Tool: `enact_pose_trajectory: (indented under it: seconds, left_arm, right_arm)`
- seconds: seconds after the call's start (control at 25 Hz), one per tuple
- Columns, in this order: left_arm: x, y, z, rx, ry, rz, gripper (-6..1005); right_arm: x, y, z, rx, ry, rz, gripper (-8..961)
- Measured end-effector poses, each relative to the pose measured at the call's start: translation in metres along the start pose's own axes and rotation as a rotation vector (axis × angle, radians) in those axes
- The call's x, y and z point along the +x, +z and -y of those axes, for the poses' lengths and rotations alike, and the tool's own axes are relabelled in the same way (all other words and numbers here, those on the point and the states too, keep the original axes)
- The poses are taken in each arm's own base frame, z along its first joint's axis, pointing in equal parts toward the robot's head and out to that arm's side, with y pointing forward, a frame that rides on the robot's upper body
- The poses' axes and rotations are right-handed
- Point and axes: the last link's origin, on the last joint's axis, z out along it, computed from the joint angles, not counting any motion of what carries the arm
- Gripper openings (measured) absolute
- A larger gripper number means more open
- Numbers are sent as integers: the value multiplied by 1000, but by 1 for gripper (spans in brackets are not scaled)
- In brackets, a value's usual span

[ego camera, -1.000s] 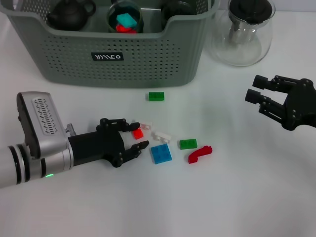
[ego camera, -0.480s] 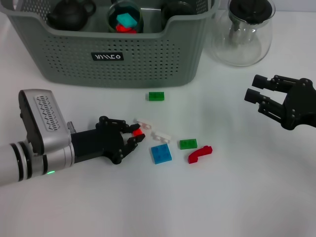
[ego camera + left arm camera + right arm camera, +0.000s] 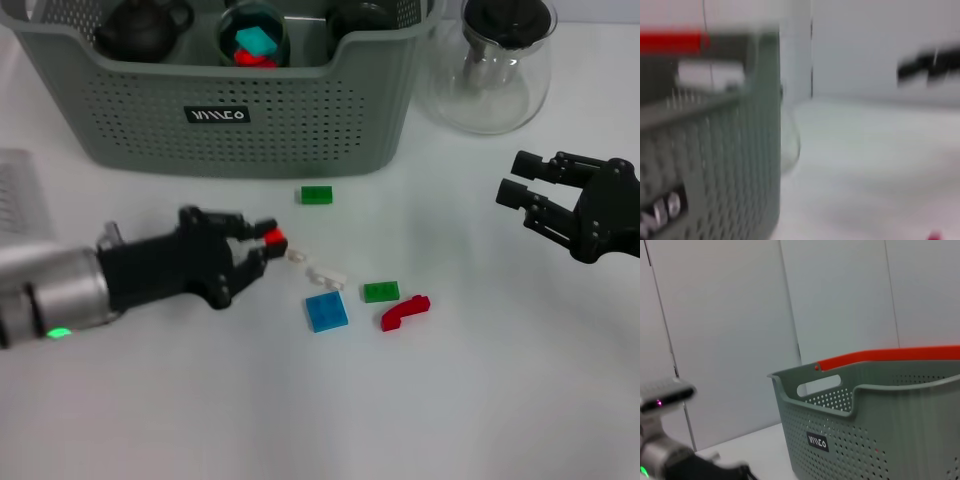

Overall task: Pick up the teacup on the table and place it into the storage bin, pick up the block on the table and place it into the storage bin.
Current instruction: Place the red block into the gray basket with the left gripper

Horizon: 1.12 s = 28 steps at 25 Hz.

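Red block (image 3: pixel 274 237) apparently pinched in left gripper (image 3: pixel 262 243) fingertips

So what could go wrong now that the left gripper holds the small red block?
The left gripper pinches the red block only at its fingertips, so it may slip out. The storage bin wall stands high just ahead, so a low carry could hit it. The clear pieces lie close by and could be knocked.

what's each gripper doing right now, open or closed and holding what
Left gripper: shut on a small red block, in front of the storage bin.
Right gripper: open, empty, parked beside the glass pot.
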Motion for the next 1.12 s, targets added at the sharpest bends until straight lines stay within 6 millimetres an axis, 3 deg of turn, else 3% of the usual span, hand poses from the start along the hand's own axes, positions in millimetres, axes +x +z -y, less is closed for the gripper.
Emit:
enact_pose_trajectory:
  seconds: [0.04, 0.32, 0.44, 0.56, 0.68, 0.84, 1.0, 1.12]
  left_arm:
    - [0, 0, 0, 0, 0, 0, 187]
    - [73, -31, 16, -92, -74, -303, 200]
    - [103, -35, 37, -71, -111, -411, 206]
    - [135, -31, 73, -16, -140, -429, 212]
    - [163, -19, 111, 43, -193, -344, 218]
    - [184, 13, 143, 95, -224, -124, 225]
    - [186, 49, 159, 196, -222, 131, 233]
    - [177, 69, 161, 274, -205, 275, 239]
  right_arm:
    - [0, 0, 0, 0, 0, 1, 412]
    - [0, 2, 0, 0, 0, 4, 413]
    - [0, 3, 0, 0, 1, 4, 413]
    - [1, 2, 0, 5, 3, 2, 413]
    - [1, 3, 0, 6, 10, 2, 413]
    - [0, 6, 0, 1, 13, 0, 413]
    - [1, 8, -1, -2, 15, 0, 412]
    - [1, 9, -1, -3, 15, 1, 412]
